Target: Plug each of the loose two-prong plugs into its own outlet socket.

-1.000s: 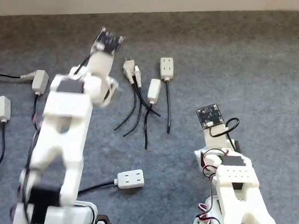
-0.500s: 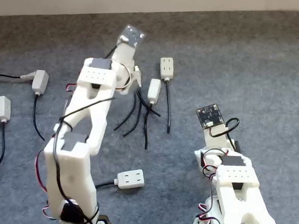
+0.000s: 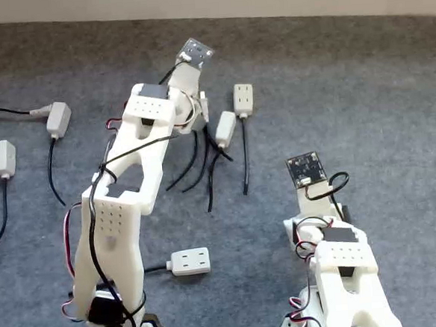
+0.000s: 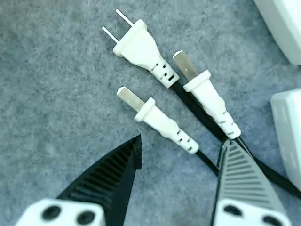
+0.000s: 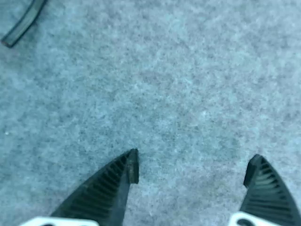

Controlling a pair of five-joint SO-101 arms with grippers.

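The left end effector [image 4: 182, 141] hangs spread wide and gripping nothing, its fingers either side of the tail of the nearest plug [image 4: 162, 123], with the second plug [image 4: 208, 100] and third plug [image 4: 139, 45] lying just beyond on the grey bench [image 4: 56, 94]. Two outlet sockets, the upper socket [image 3: 243, 99] and the slanted socket [image 3: 225, 128], lie just beside that cluster, and the near socket [image 3: 190, 261] sits close to the arm bases. The right end effector [image 5: 193, 167] is splayed open too, holding nothing, low over bare bench well apart from the plugs.
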